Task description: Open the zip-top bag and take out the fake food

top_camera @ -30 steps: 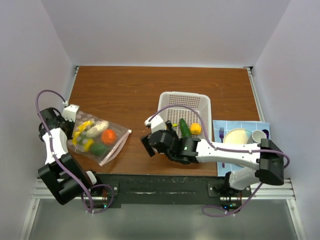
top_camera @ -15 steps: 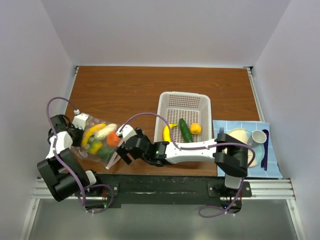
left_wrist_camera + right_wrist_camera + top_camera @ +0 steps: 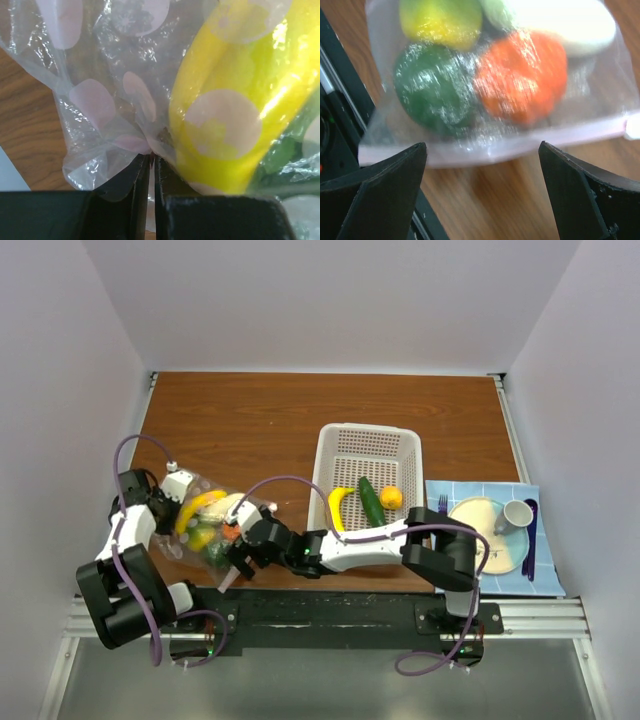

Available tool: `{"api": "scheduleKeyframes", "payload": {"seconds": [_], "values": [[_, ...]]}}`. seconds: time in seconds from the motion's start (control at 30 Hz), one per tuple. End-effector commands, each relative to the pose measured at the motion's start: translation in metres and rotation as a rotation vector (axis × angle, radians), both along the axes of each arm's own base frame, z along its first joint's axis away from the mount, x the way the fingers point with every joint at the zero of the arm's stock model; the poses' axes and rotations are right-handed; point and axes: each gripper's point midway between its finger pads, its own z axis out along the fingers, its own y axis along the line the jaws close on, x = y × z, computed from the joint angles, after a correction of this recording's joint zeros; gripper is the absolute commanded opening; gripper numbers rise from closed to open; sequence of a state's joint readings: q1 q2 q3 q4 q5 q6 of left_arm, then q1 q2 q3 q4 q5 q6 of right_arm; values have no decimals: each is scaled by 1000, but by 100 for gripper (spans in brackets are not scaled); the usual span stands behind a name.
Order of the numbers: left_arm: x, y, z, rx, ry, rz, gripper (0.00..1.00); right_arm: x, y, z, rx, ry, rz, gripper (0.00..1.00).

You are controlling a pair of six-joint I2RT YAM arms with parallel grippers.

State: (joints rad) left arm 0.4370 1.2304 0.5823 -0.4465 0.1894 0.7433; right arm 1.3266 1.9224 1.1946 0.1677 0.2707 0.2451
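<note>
By the front left corner of the table [image 3: 250, 430] the left gripper [image 3: 152, 167] pinches the zip-top bag [image 3: 95, 125] by a thin edge and the right gripper [image 3: 482, 150] is spread wide at its zip, so the slippery plastic might slide free

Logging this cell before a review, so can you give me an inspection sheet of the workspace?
Surface: wooden table, no spills seen.
Job's things: zip-top bag at left, fake food inside; banana and cucumber lie in the white basket.
Clutter: blue placemat with plate, cup.
Grippers: left gripper shut on the bag's plastic; right gripper open at its zip strip.
Cables: purple cables loop off both arms.
Surroundings: plain walls; nothing else seen.
</note>
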Motion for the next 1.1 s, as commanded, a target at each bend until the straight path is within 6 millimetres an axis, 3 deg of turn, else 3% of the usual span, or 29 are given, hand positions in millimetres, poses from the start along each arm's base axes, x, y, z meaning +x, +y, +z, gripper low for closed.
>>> {"api": "scheduleKeyframes", "payload": {"seconds": [0.0, 0.13, 0.3, 0.77, 1.07], "values": [[-10, 7, -15, 47, 42, 22, 12, 2, -13, 51, 149, -24, -48, 99], [-12, 13, -21, 69, 51, 46, 11, 0, -28, 67, 175, -27, -67, 99], [-11, 14, -21, 69, 50, 52, 10, -1, -33, 39, 125, -17, -63, 99], [-8, 6, -14, 48, 54, 63, 10, 3, 8, 17, 75, -48, -23, 94], [-18, 5, -12, 72, 67, 160, 5, -24, 36, 8, 130, 28, 30, 90]]}}
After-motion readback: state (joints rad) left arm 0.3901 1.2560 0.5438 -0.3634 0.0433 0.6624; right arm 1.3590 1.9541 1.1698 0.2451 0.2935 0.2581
